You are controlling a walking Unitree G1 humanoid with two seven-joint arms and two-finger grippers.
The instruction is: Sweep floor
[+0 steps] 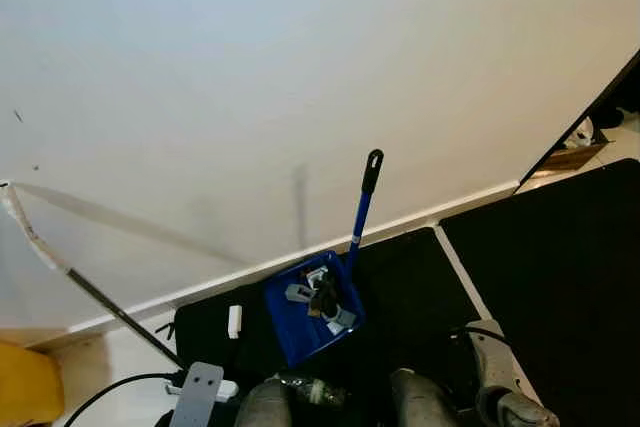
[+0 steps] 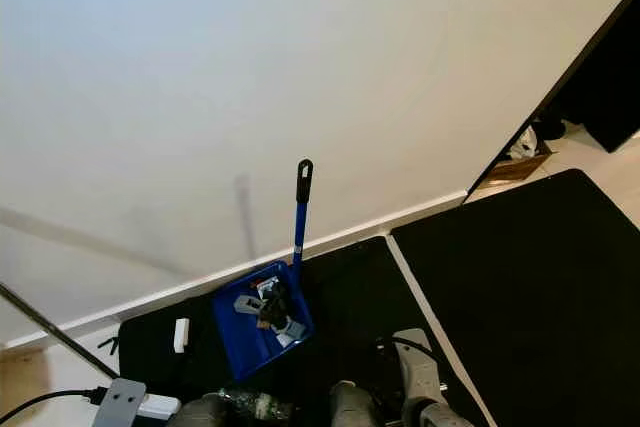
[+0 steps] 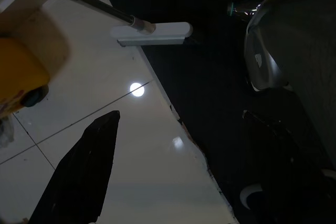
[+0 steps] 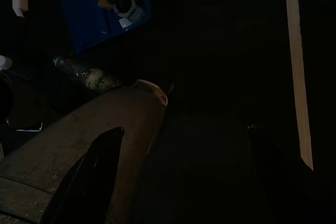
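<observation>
Two tools matter for this job, and neither is in a gripper. A blue dustpan (image 1: 312, 309) stands on the black floor mat (image 1: 410, 277) close to the skirting board (image 1: 250, 275), its long blue handle (image 1: 362, 205) leaning up against the white wall (image 1: 300, 67). Several scraps of rubbish (image 1: 322, 297) already lie in the dustpan's tray. To the robot's left of the dustpan, beyond a small white block (image 1: 234, 321) on the mat, a broom pole (image 1: 110, 309) slants up against the wall, and its pale head (image 3: 152, 33) rests on the tiled floor (image 3: 121, 129) at the mat's edge. A clear plastic bottle (image 4: 86, 77) lies on the mat just on the robot's side of the dustpan.

Both arms are held well above the floor. The left gripper (image 3: 79, 177) hovers over the tiles on the broom side of the dustpan, and the right gripper (image 4: 94, 171) hangs over the dark mat on the near side of the dustpan; each shows a black finger and has hold of nothing, but how far either is parted I cannot tell.

Judging by the filled tray, some sweeping looks done, and this reads as a pause between strokes or before emptying. A sensible next move would be to reach for the broom pole or the dustpan handle, which calls for bending closer first.
</observation>
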